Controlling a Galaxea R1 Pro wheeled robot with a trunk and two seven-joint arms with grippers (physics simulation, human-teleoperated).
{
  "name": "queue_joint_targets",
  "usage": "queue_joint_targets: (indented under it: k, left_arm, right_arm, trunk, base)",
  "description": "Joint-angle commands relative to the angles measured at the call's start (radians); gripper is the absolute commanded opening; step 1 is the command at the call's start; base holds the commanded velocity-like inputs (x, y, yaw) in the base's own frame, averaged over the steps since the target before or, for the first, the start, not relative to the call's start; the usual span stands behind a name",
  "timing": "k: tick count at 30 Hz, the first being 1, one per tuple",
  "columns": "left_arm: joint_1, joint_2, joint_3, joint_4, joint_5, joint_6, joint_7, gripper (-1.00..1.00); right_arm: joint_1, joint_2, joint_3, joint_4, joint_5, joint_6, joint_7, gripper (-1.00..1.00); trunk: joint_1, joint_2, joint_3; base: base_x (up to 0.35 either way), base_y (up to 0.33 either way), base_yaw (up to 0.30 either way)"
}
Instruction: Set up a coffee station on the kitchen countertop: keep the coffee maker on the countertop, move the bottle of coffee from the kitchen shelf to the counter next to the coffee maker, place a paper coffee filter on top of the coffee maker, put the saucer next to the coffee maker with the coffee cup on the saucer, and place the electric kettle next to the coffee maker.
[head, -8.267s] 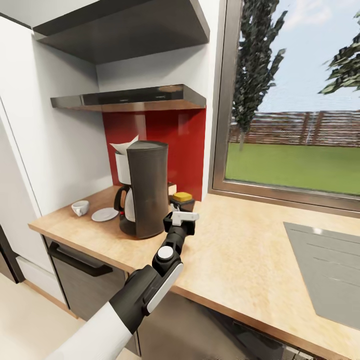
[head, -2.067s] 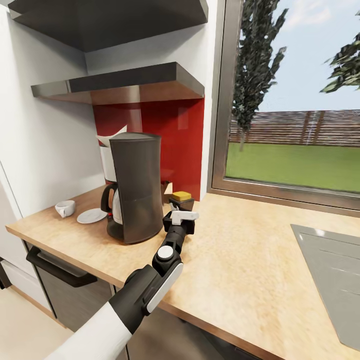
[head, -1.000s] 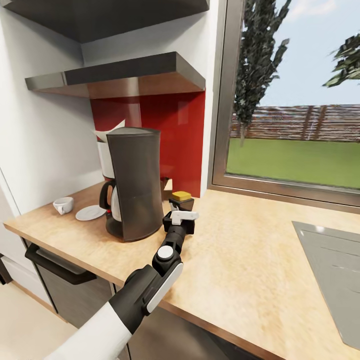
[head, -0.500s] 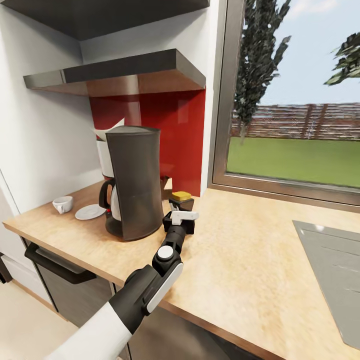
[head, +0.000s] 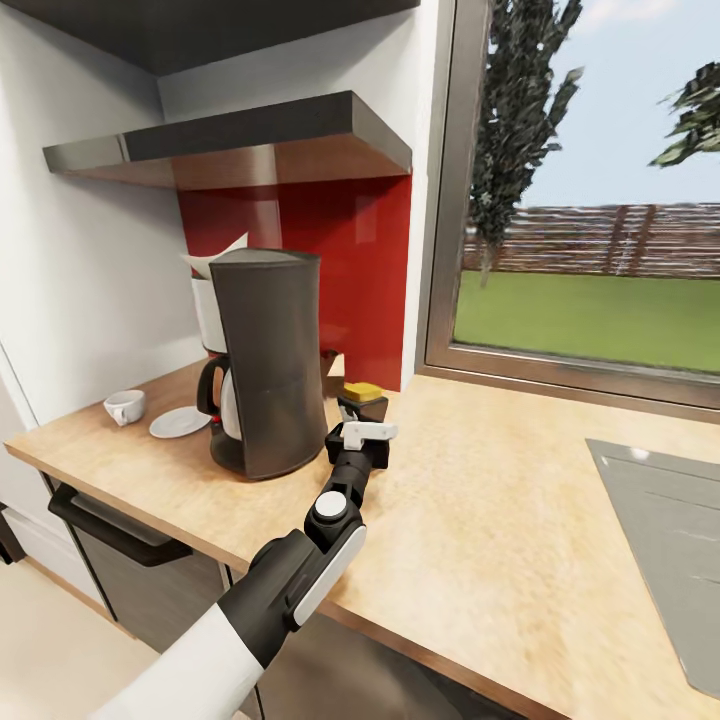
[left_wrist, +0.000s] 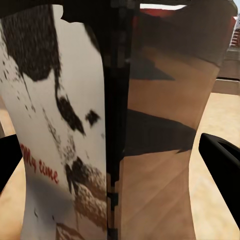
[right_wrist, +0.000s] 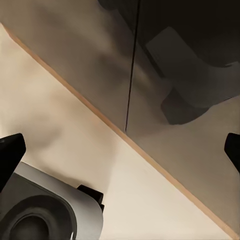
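While the left pincer clamps the small dark jar of coffee with yellow-gold lid, it is in the air above the light-wood tabletop.
Tall black coffee maker just beside jar; white folded paper filter on top; round white saucer and tiny white cup apart. Right pincer: fingertips spread.
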Motion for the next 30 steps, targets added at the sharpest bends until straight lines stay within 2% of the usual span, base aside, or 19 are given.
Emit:
queue_joint_targets:
  k: [1,12,30]
  left_arm:
    - [-0.001,0.000,-0.002,-0.001,0.004,0.004,0.007,-1.00]
    - [-0.001,0.000,-0.002,0.000,0.004,0.004,0.007,-1.00]
    - [-0.001,0.000,-0.003,-0.002,0.004,0.004,0.007,-1.00]
  right_arm:
    - [0.000,0.000,0.007,0.001,-0.011,-0.003,0.005,1.00]
    - [0.000,0.000,0.007,0.001,-0.011,-0.003,0.005,1.00]
    - [0.000,0.000,0.007,0.001,-0.011,-0.003,0.005,1.00]
  trunk:
    - [0.000,0.000,-0.001]
    - [0.000,0.000,-0.013]
    - [0.000,0.000,-0.014]
  base:
    - [0.000,0.000,0.000]
    - [0.000,0.000,0.000]
    - [0.000,0.000,0.000]
